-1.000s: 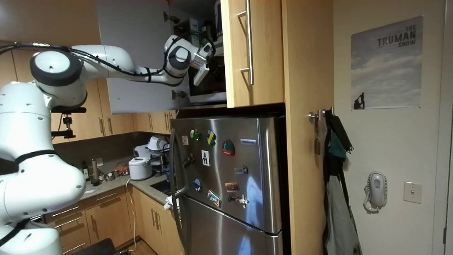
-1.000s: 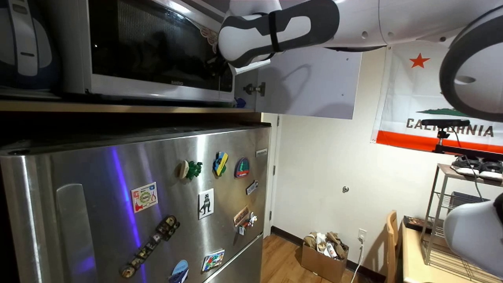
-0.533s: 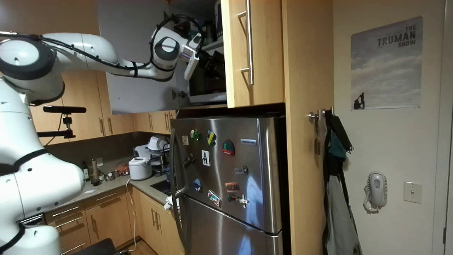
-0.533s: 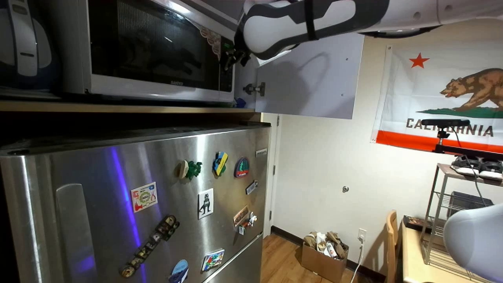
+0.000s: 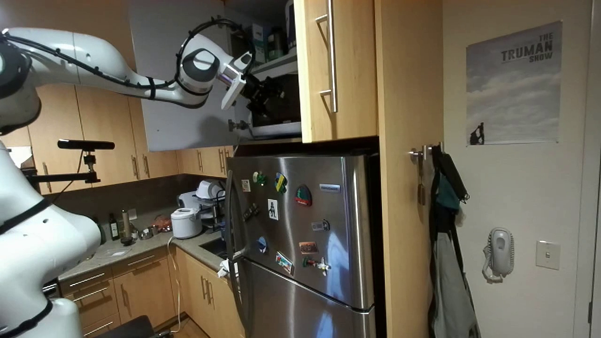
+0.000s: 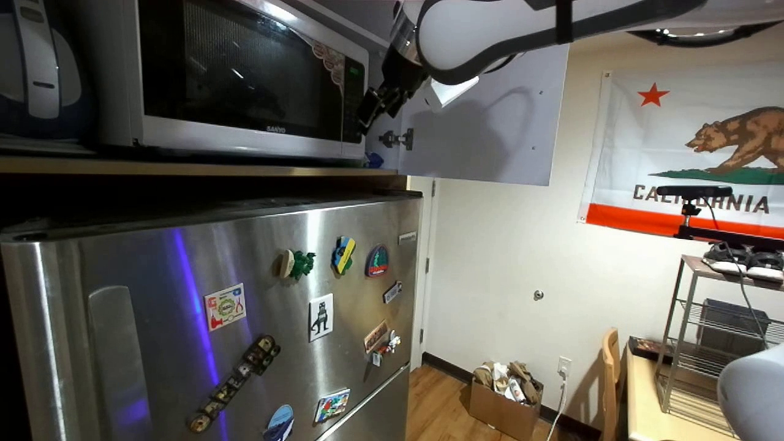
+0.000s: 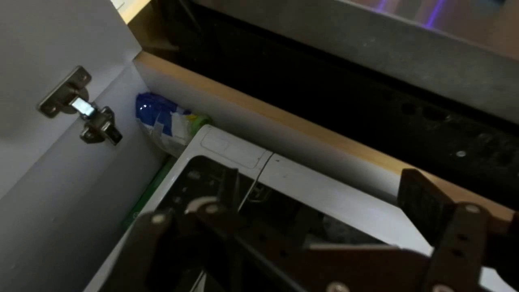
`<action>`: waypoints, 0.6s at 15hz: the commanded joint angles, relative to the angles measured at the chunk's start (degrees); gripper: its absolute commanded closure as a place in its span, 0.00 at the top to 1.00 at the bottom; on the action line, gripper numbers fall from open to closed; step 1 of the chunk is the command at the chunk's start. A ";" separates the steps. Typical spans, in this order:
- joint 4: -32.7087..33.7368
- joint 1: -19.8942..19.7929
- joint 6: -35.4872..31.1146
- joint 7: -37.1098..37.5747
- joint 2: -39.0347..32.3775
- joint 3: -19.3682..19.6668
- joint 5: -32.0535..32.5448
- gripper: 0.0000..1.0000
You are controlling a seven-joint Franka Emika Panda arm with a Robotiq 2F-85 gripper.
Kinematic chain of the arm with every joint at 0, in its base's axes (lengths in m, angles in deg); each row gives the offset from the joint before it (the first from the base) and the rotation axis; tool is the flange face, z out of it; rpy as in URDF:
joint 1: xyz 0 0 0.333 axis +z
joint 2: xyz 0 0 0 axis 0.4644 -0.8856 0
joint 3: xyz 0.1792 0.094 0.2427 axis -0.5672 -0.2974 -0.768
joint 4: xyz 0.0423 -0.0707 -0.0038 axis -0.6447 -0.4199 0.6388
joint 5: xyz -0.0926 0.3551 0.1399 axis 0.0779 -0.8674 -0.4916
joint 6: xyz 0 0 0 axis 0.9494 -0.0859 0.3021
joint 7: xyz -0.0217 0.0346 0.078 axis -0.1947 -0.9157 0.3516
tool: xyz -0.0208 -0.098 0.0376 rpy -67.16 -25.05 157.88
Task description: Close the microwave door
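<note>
The microwave door [image 6: 239,73], dark glass framed silver-white, appears flush on the boxy silver-white microwave [image 7: 227,148]. The black gripper [image 7: 322,182], spread, empty, hangs near the microwave's dark control panel [image 6: 353,86]. Unlatched, the door could drift ajar; sideways retreat could knock the grey cabinet door [image 6: 484,147] alongside.

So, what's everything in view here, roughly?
Microwave: one, silver, on shelf
Microwave door: one, mostly dark, microwave's front, looks shut
Fridge: one, silver, under shelf
Magnets: many, multicoloured, on fridge
Open cupboard doors: two, wood, grey, beside microwave
Lidded appliance: one, white, on counter
Poster: one, grey, on wall
Phone: one, pale, below poster
Flag: one, mostly white, on wall
Box: one, brown, on floor
Shoes: two, black and white, on rack
Robot arm: one, white, stretched toward microwave
Gripper: one, black, open, near microwave
</note>
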 commanded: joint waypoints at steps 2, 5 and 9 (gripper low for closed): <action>-7.03 20.70 6.15 0.87 2.32 14.51 7.83 1.00; -9.64 32.22 12.88 2.32 2.32 21.27 14.63 1.00; -11.77 41.18 19.80 2.80 2.24 25.85 19.23 1.00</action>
